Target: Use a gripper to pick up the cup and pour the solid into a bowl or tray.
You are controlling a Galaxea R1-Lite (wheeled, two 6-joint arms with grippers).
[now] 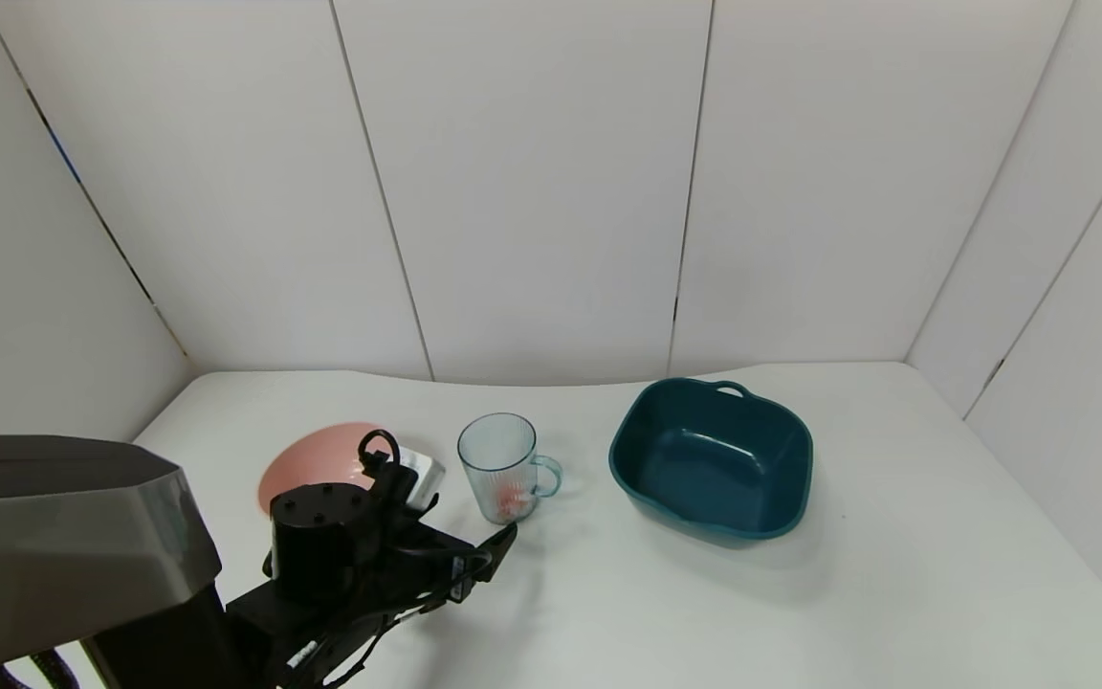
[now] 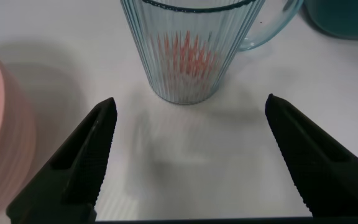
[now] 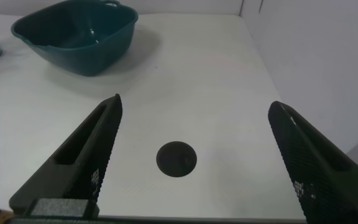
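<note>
Your cup: ribbed pale-blue, upright on table, handle toward basin | solid: red-white pieces at cup bottom | bowl: pink, just left of cup

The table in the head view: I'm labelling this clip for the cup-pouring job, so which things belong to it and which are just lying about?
Belonging to the job:
- left gripper, open, just short of the cup
- cup, upright
- solid, red and white bits in the cup's bottom
- pink bowl, left of the cup

Just lying about:
- teal basin, right of the cup
- right gripper, open, away from the cup
</note>
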